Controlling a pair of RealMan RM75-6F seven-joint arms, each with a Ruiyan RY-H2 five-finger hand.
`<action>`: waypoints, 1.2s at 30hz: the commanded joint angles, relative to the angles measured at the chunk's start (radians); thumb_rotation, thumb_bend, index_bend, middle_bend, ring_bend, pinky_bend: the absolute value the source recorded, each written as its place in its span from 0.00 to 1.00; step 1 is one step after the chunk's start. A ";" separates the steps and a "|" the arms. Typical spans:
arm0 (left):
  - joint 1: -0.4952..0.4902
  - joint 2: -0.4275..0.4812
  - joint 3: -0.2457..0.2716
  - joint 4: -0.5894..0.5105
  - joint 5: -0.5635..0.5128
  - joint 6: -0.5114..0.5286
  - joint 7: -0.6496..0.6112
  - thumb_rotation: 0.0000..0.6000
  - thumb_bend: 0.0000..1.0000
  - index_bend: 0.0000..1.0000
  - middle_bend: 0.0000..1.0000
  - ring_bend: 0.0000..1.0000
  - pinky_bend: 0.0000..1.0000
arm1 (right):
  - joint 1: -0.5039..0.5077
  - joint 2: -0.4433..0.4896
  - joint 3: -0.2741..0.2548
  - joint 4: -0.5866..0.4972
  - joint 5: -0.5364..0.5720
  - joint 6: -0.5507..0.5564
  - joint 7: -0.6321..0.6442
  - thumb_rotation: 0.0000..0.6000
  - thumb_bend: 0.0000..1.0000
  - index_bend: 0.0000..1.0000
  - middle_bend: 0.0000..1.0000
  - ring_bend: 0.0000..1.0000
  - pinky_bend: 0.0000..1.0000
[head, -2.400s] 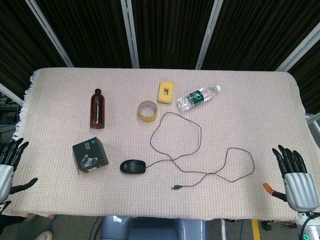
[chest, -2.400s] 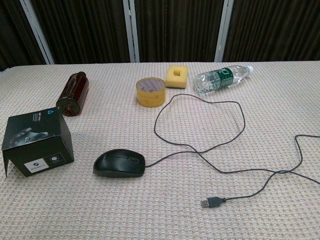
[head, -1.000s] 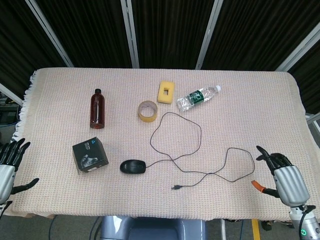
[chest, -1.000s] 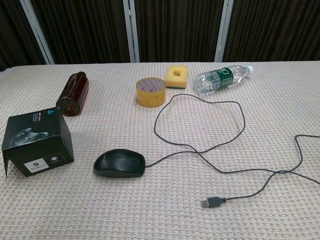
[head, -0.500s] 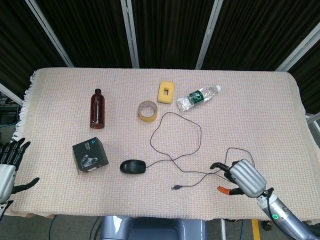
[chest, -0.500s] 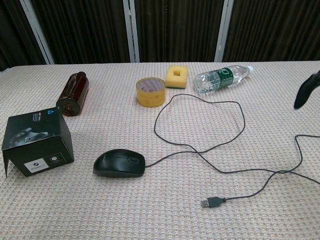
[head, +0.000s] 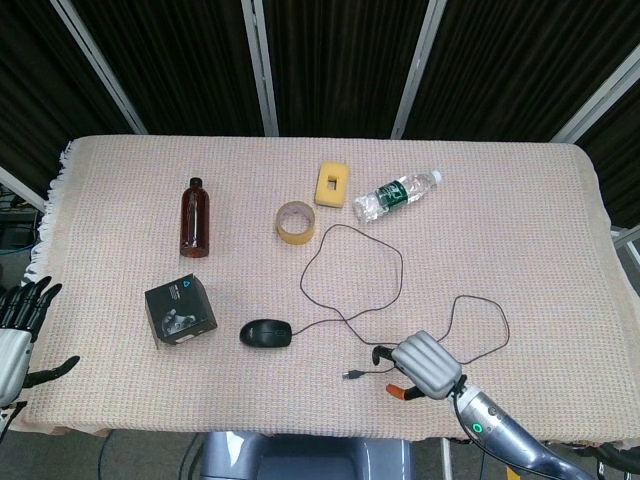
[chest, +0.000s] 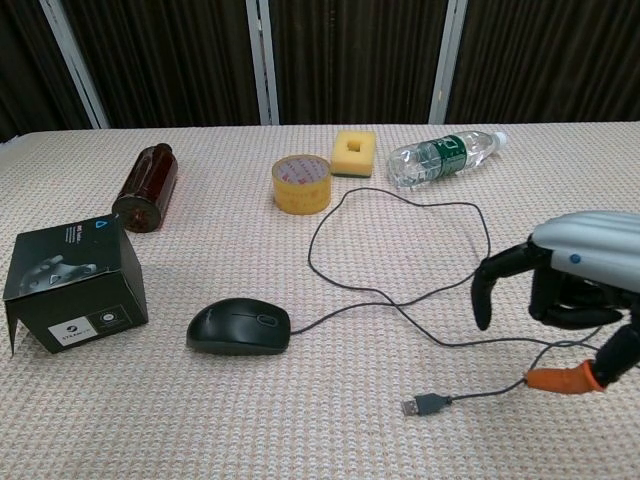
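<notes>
A black mouse (head: 266, 333) (chest: 240, 327) lies near the table's front, its thin cable (head: 402, 272) looping to the right and ending in a USB plug (head: 352, 376) (chest: 420, 405). My right hand (head: 425, 365) (chest: 570, 290) hovers just right of the plug, over the cable. Its fingers curve downward, the orange-tipped thumb is apart from them, and nothing is held. My left hand (head: 15, 335) stays at the table's front left edge, fingers spread and empty; the chest view does not show it.
A black box (head: 181, 311) (chest: 75, 283) stands left of the mouse. Further back lie a brown bottle (head: 195, 217), a tape roll (head: 296, 221), a yellow sponge (head: 332, 185) and a water bottle (head: 396, 195). A woven cloth (head: 540, 230) covers the table.
My right hand has swung from the table's front right edge leftward to the cable's end, turning palm down beside the USB plug. The left hand and the objects have not moved.
</notes>
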 joint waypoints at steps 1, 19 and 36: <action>0.000 0.001 0.001 0.000 0.000 -0.002 -0.004 1.00 0.04 0.05 0.00 0.00 0.00 | 0.014 -0.068 0.016 -0.008 0.083 -0.040 -0.095 1.00 0.22 0.43 1.00 1.00 0.89; -0.002 0.005 0.003 -0.002 0.001 -0.005 -0.017 1.00 0.04 0.06 0.00 0.00 0.00 | 0.028 -0.267 0.026 0.066 0.360 -0.030 -0.342 1.00 0.27 0.45 1.00 1.00 0.89; -0.003 0.006 0.002 -0.006 -0.007 -0.011 -0.022 1.00 0.04 0.06 0.00 0.00 0.00 | 0.026 -0.372 0.013 0.141 0.437 0.024 -0.372 1.00 0.28 0.50 1.00 1.00 0.89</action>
